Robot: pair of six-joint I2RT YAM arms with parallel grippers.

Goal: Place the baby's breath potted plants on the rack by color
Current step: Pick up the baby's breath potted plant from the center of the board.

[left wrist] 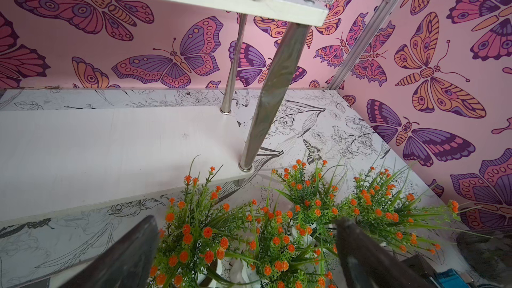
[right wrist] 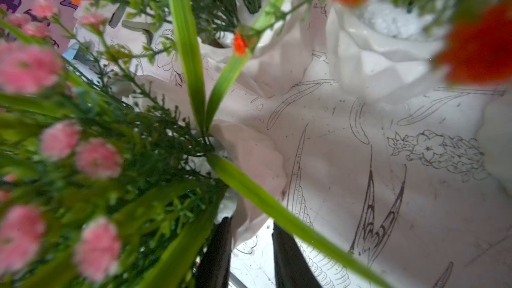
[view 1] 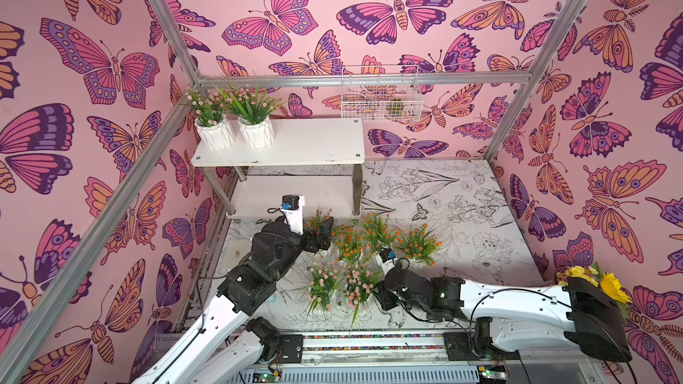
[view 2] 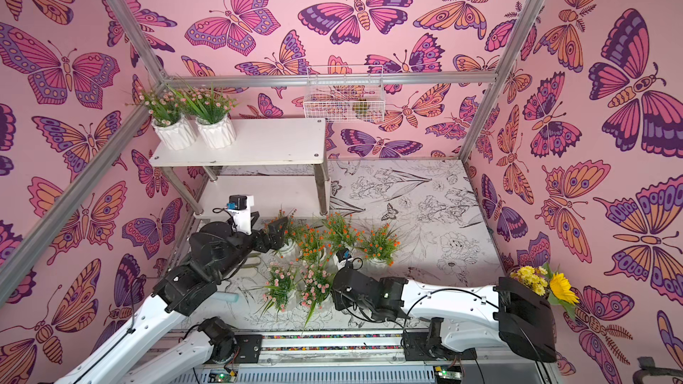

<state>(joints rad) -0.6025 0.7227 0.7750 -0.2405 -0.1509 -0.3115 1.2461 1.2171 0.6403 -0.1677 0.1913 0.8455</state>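
Far left: the rack (view 1: 295, 142), two pink plants (view 1: 251, 105) on its top board. Left pincer (left wrist: 246, 223), spread wide, hangs empty above the orange plants (left wrist: 194, 234) on the desk (view 1: 443, 216); closing here, I would shut on air. Right pincer (right wrist: 250, 225), narrow, straddles a pot (right wrist: 249, 162) rim among pink blooms; I cannot tell if it grips, and a thin bite could tip it.
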